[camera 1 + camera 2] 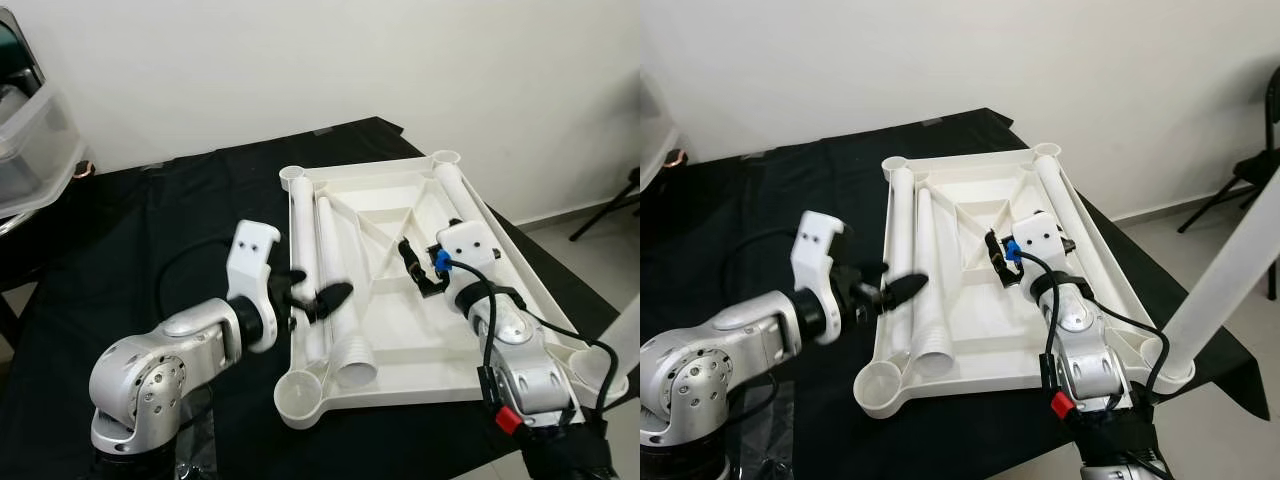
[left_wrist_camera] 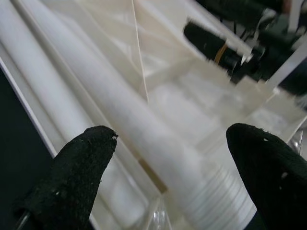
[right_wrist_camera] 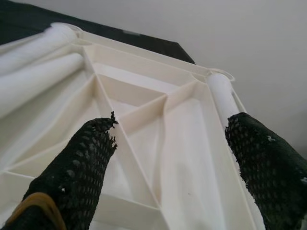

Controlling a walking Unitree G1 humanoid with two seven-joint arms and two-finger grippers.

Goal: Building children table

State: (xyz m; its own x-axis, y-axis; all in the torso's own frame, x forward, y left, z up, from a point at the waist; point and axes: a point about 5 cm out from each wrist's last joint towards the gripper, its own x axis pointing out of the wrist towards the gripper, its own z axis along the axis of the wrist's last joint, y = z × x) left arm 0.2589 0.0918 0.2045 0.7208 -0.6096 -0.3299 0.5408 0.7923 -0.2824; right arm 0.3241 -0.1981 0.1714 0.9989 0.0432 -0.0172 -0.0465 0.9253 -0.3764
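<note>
Left gripper open astride loose leg; close squarely, lift level; right gripper open above tabletop.

Clear storage bin cut by picture's left edge, contents unreadable. Upright white leg at tabletop's near right corner runs out of frame. Left gripper covers part of loose leg. Black stand on floor cropped.
</note>
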